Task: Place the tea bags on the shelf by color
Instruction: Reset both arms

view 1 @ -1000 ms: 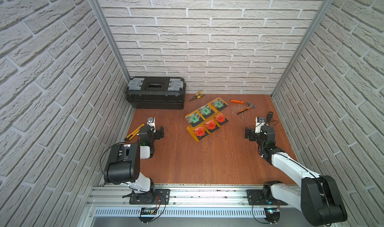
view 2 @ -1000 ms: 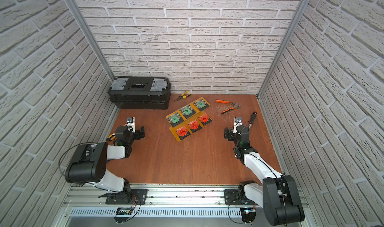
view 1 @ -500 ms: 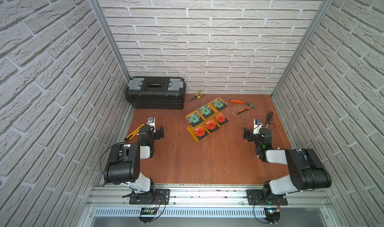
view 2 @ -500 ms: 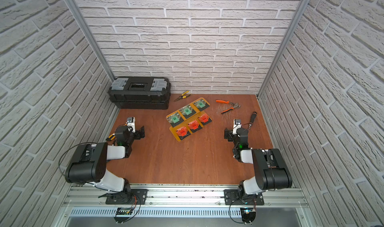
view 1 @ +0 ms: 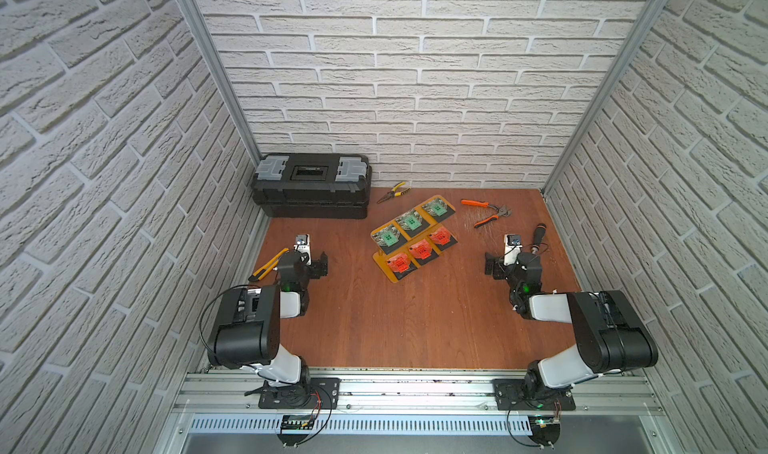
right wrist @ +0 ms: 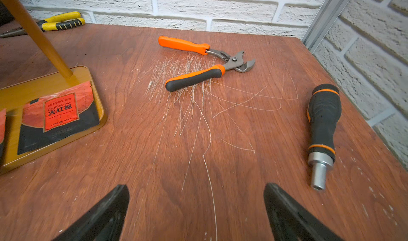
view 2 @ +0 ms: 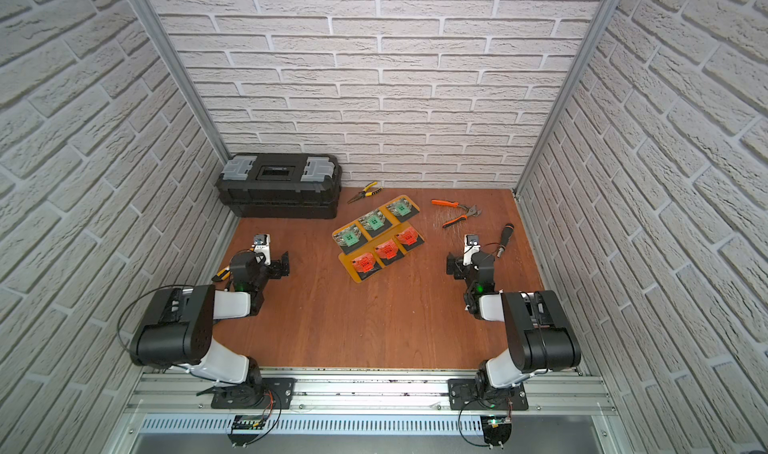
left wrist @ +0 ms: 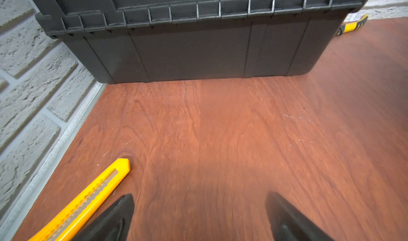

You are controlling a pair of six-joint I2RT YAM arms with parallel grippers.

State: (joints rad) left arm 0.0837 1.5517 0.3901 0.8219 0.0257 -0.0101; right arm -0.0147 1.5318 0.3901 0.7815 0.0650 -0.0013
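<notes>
The left fingers (view 1: 321, 265) stand spread wide and hold nothing, low over the wooden surface (view 1: 395, 319). The right fingers (view 1: 491, 266) are spread just as wide and are also empty.

The shelf (view 1: 381, 260) stands on the surface between the two sets of fingers, a little ahead of both and touching neither. Three green tea bags (view 1: 409, 222) lie in a row on its upper plate, and three orange-red tea bags (view 1: 419, 248) lie in a row on its lower plate.

Ahead of the left fingers sits a black toolbox (left wrist: 198, 48) against the wall, and a yellow utility knife (left wrist: 88, 198) lies just beside their outer side. Ahead of the right fingers lie orange-handled pliers (right wrist: 205, 63), with a black screwdriver handle (right wrist: 323, 123) off to their right. Yellow-handled pliers (view 1: 392, 191) lie beyond the shelf, near the back wall.
</notes>
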